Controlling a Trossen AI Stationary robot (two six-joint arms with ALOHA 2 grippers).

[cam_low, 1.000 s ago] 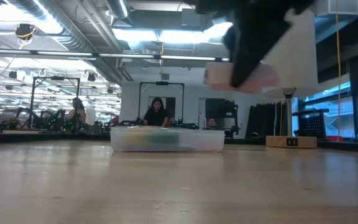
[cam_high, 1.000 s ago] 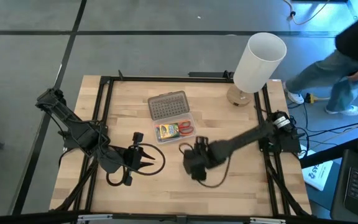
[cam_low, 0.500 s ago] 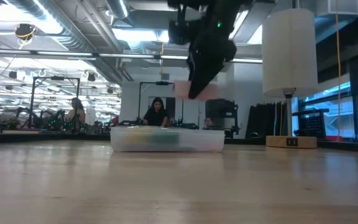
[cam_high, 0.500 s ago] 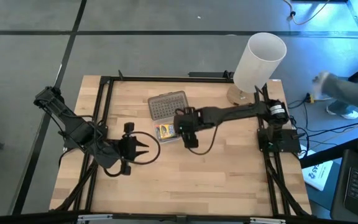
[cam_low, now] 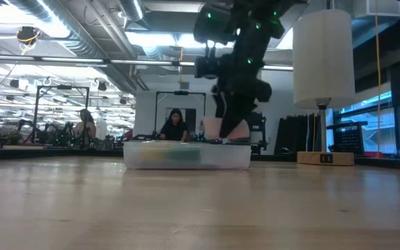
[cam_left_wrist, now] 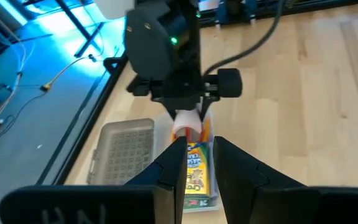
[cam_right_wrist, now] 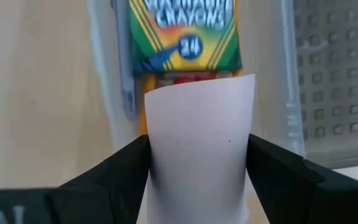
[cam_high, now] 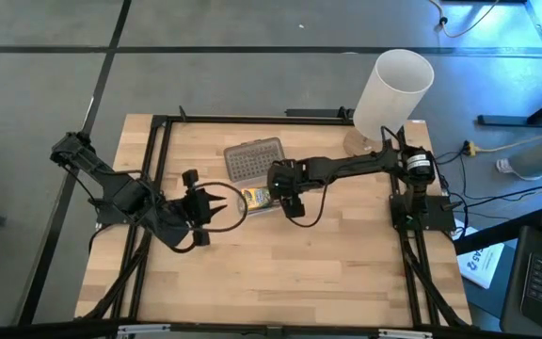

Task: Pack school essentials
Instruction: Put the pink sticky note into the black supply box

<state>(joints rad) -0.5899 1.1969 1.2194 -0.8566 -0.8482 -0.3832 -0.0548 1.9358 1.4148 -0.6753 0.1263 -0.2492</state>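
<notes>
- Holding the pink square pad by two opposite edges, the right gripper hangs directly over the clear case; its jaws are part-open, closed onto the pad.
- The pad sits just above the red scissors, beside the green-and-yellow crayon box, which lies in the case tray beside the grey dotted lid.
- Handling judgement: the pad appears light and thin, likely flexible; an edge grip suits it, and hard squeezing may bow it.
- The left gripper waits near the case with jaws nearly closed, holding nothing visible.

Right pincer blocks the case; table front open.
</notes>
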